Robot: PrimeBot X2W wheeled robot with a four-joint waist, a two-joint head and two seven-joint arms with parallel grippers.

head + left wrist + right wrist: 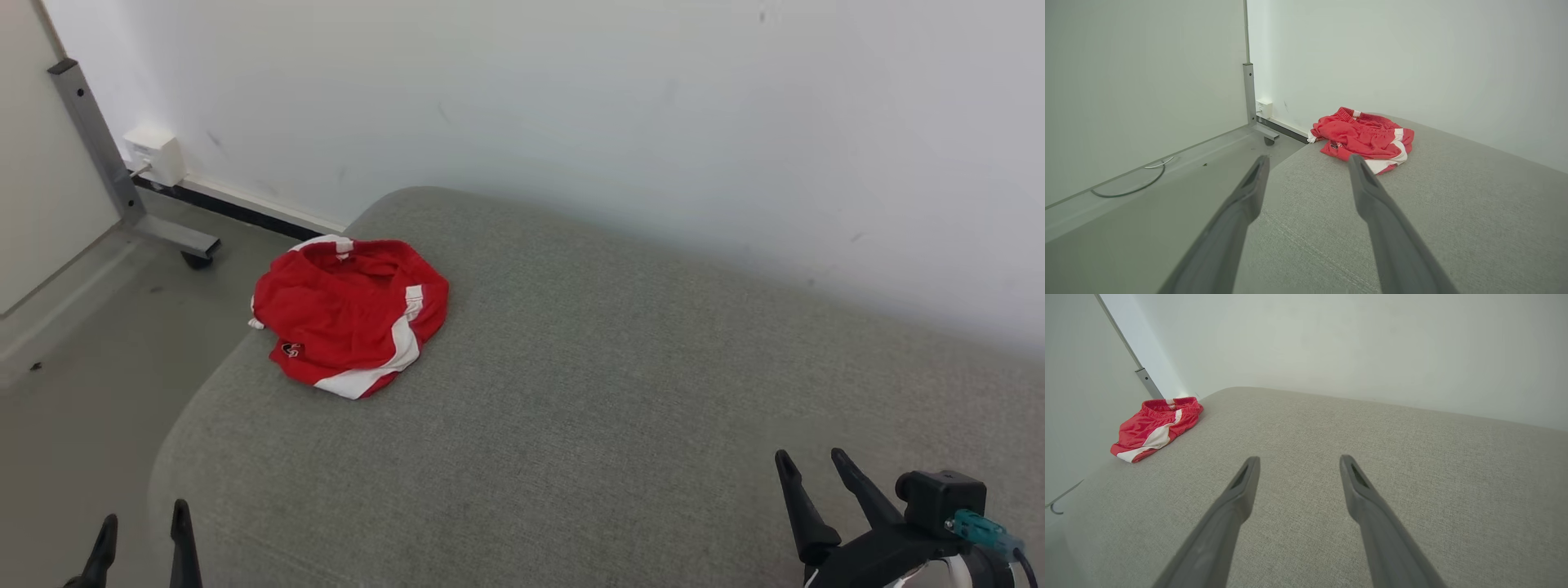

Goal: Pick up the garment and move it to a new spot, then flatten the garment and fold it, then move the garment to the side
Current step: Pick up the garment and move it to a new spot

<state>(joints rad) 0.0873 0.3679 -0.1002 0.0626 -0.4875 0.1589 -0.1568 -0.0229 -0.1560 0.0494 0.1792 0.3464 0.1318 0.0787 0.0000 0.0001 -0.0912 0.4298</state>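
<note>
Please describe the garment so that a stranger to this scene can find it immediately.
Look at the large grey cushioned surface against the white wall. Near its far left corner lies a crumpled garment. It is bright red with white stripes, unlike everything around it.

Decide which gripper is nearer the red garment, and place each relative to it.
Left. The left gripper sits at the front-left edge of the cushion, before the red garment and to its left; the right gripper is far across the cushion, to its right.

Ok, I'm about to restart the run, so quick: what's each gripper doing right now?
Left gripper: open, holding nothing, well short of the red garment.
Right gripper: open, holding nothing, above the grey cushion.
</note>
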